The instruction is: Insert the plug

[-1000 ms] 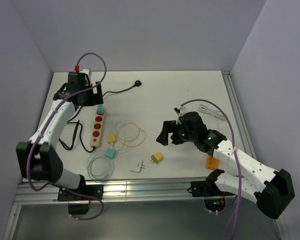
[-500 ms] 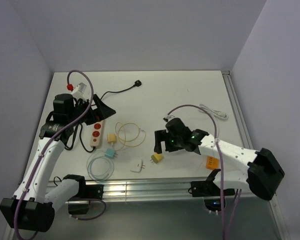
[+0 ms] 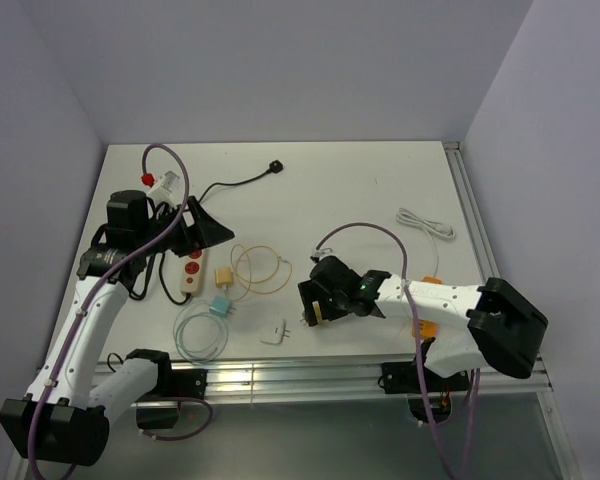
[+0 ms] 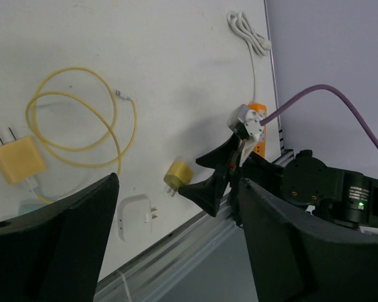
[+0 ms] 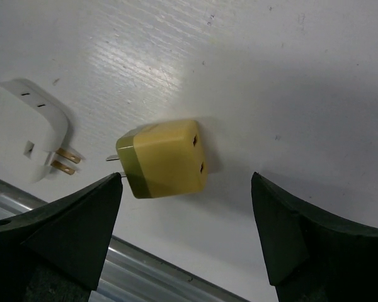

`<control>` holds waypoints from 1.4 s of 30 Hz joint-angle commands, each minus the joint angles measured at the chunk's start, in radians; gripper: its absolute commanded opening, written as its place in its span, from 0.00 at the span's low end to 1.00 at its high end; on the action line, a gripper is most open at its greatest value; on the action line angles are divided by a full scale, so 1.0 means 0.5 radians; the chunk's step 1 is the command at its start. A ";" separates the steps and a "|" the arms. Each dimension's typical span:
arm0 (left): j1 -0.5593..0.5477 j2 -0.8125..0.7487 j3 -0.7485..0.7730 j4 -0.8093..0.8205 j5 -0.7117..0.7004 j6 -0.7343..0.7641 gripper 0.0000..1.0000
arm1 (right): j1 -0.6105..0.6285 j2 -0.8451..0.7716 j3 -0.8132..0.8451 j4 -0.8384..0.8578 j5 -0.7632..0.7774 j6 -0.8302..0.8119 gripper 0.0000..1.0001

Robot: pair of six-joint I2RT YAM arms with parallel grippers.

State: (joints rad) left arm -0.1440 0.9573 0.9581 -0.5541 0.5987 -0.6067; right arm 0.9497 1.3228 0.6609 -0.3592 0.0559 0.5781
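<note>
Right tool (image 5: 186, 182) lowered around yellow plug (image 5: 167, 157), olive band at prong end

I work at a white bench (image 3: 360, 190) with a faintly grained top, set in a corner between plain, pale lavender walls: a far wall (image 3: 280, 70), a left wall (image 3: 30, 150) and a right wall (image 3: 560, 150). A silver metal near rail (image 3: 280, 378) and a right rail (image 3: 475, 230) edge the bench. The light is soft and even, and the shadows are faint.
</note>
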 commanded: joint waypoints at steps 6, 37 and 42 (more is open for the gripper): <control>-0.003 -0.028 -0.017 -0.015 0.149 0.029 0.75 | 0.033 0.217 0.092 0.157 0.078 -0.070 0.76; -0.868 0.294 -0.158 0.636 0.683 -0.311 0.66 | 0.181 -0.955 0.019 0.442 -1.305 -0.567 0.11; -0.997 0.316 -0.244 0.734 0.714 -0.434 0.64 | 0.184 -0.998 0.056 0.393 -1.204 -0.595 0.11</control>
State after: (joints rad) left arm -0.6125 1.1175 0.8574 -0.2550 0.9119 -0.7776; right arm 1.0363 0.8547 0.6590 -0.1612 -0.5793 0.3080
